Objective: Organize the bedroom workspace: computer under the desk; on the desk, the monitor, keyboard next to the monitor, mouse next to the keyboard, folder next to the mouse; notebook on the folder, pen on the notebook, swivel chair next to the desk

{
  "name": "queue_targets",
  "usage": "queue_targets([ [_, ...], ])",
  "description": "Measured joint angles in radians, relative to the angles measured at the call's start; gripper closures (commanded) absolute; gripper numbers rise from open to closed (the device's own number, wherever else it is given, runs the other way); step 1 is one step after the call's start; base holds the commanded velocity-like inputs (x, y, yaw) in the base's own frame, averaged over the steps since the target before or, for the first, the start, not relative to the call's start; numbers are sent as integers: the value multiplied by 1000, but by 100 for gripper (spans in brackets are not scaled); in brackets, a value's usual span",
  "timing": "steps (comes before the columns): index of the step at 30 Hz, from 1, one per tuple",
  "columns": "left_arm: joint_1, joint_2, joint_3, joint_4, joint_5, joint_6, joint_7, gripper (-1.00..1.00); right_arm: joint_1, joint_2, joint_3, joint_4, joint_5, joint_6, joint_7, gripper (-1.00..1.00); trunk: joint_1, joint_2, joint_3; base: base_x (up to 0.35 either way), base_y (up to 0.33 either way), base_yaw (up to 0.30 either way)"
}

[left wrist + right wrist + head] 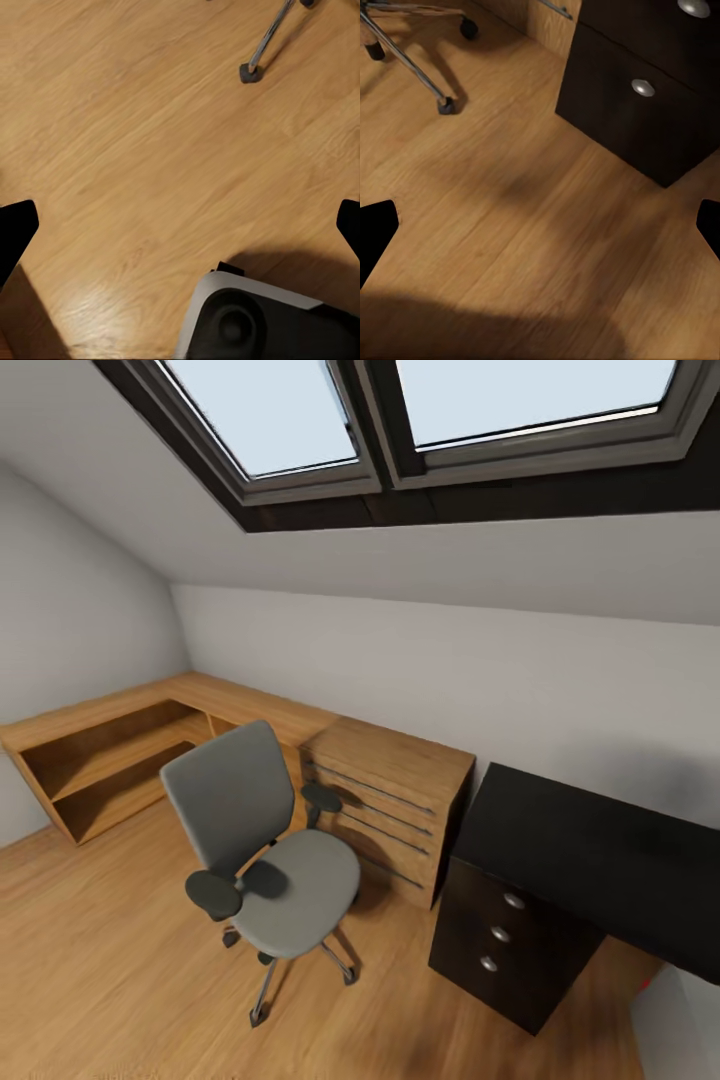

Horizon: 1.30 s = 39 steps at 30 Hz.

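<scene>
an attic bedroom seen from the robot's head camera. the swivel chair (262, 850), grey with black armrests, stands on the wooden floor (100, 960) near the middle of the view, its seat bare. just beside it is a light wooden dresser (395, 800) with slim bar handles, and across a narrow gap to the dresser's right is the black desk (590, 850), whose drawer unit shows three silver knobs (501, 934). the visible part of the desk top is bare. a low wooden shelf unit (110, 760) runs along the wall on the left, under a sloped ceiling with two skylights (420, 410).

the head view gives the whole room layout; the wrist views give floor-level detail instead. the left wrist view looks down on the floor, one chrome leg of the chair base (262, 49) ending in a dark castor, and a grey and black part of the robot's base (262, 319). the left gripper (180, 225) has its two dark fingertips (15, 229) at opposite edges of the picture, spread wide with nothing between them.

the right wrist view shows the desk's black drawer front (645, 97) with two knobs, a corner of the dresser, and chair legs with castors (446, 105). the right gripper (540, 229) is likewise spread wide and holds nothing.
</scene>
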Motion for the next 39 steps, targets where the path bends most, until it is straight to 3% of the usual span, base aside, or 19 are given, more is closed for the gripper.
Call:
queue_targets([
  [17, 0, 0, 0, -1, 0, 21, 0, -100, 0, 0, 0, 0, 0, 5, 0, -100, 0, 0, 0, 0, 8, 278],
  [33, 0, 1, 1, -1, 0, 21, 1, -100, 0, 1, 2, 0, 1, 5, -1, -100, 0, 0, 0, 36, 268, 278],
  [39, 0, 0, 0, -1, 0, 23, 0, -100, 0, 1, 2, 0, 1, 5, -1, -100, 0, 0, 0, 56, 89, 281],
])
